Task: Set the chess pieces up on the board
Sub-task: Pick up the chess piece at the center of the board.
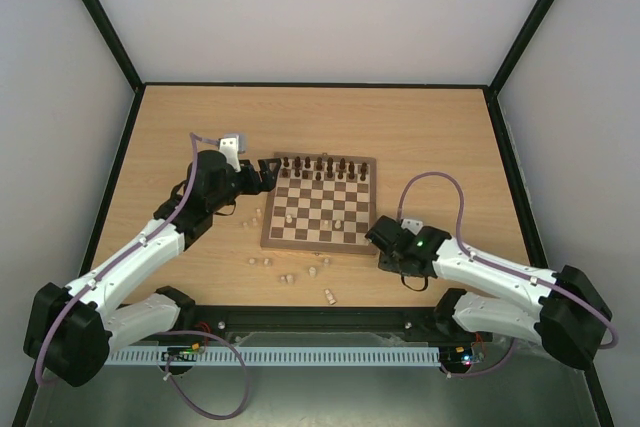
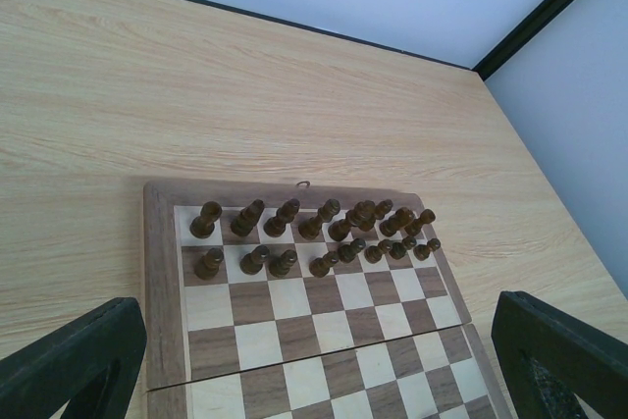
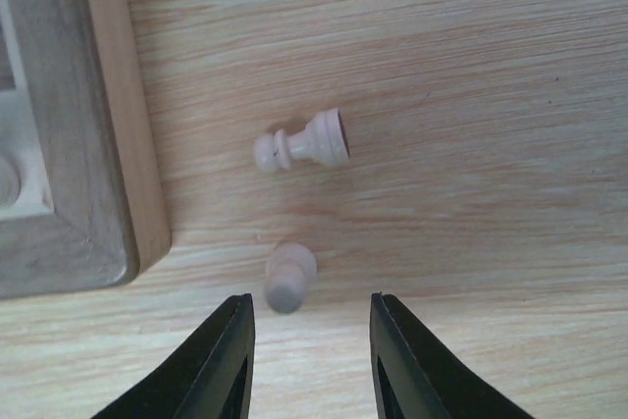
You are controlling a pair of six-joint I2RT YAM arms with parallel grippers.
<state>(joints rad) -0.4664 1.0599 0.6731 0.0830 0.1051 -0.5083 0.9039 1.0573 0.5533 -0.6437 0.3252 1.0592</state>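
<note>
dark pieces (image 2: 253, 260) stand in two rows on the board (image 2: 160, 282).

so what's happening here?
Two arms are setting up chess. The dark pieces stand in two rows at the far edge of the board; most pale pieces are scattered on the table off its near-left corner. The right gripper is open over two pale pawns by the near-right corner, one on its side. The left gripper is open and empty at the far-left corner.
</note>
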